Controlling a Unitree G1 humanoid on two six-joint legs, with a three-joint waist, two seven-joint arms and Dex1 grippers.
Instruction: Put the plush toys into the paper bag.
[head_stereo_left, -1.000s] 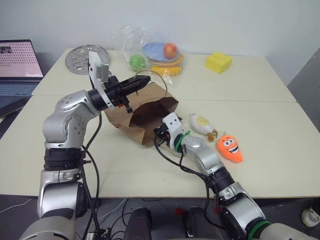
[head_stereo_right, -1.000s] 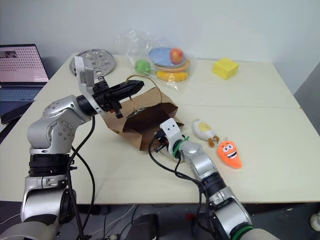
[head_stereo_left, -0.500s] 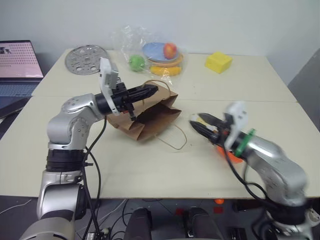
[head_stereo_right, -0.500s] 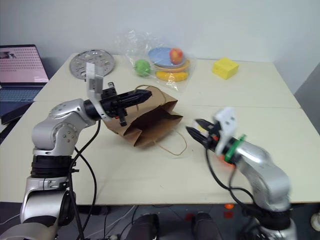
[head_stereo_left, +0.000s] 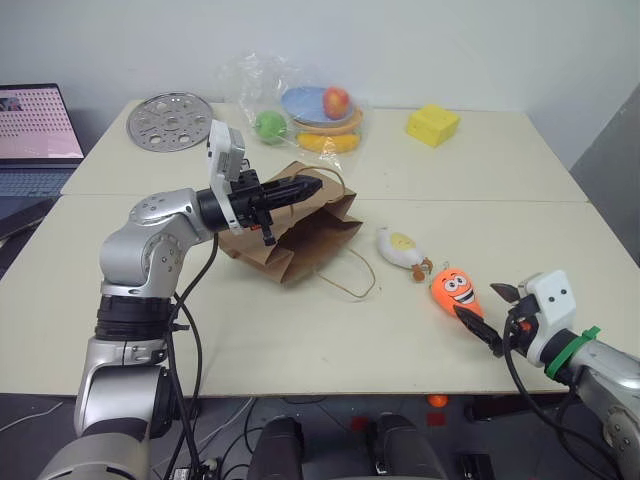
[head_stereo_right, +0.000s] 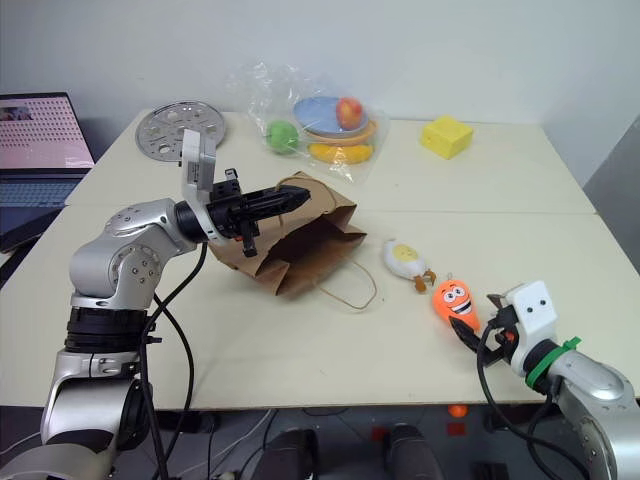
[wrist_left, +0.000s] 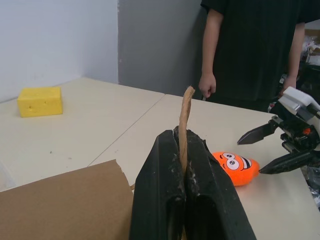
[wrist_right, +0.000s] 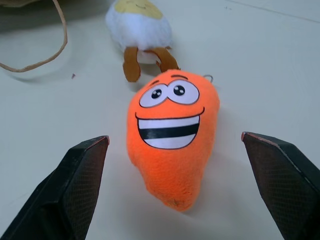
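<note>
The brown paper bag (head_stereo_left: 292, 228) lies on its side on the table, mouth toward the toys. My left gripper (head_stereo_left: 312, 185) is shut on one of its twisted handles (wrist_left: 186, 112) and holds that handle up at the mouth. The orange carrot plush (wrist_right: 172, 131) lies to the right of the bag, face up. The white plush with orange-brown feet (head_stereo_left: 400, 247) lies just beyond it, toward the bag. My right gripper (head_stereo_left: 489, 317) is open at the table's near right, its two fingers (wrist_right: 82, 182) spread wide to either side of the carrot's pointed end without touching it.
The bag's other handle loop (head_stereo_left: 352, 272) lies loose on the table. At the back are a yellow block (head_stereo_left: 433, 124), a clear plastic bag of fruits (head_stereo_left: 310, 108) and a perforated metal disc (head_stereo_left: 170, 108). A laptop (head_stereo_left: 35, 130) is far left. A person (wrist_left: 255, 45) stands beyond the table's right end.
My right gripper has left the bag's mouth, swung right and back toward the near edge, and opened in front of the carrot. The bag's mouth has sagged flatter. The left gripper kept its hold.
</note>
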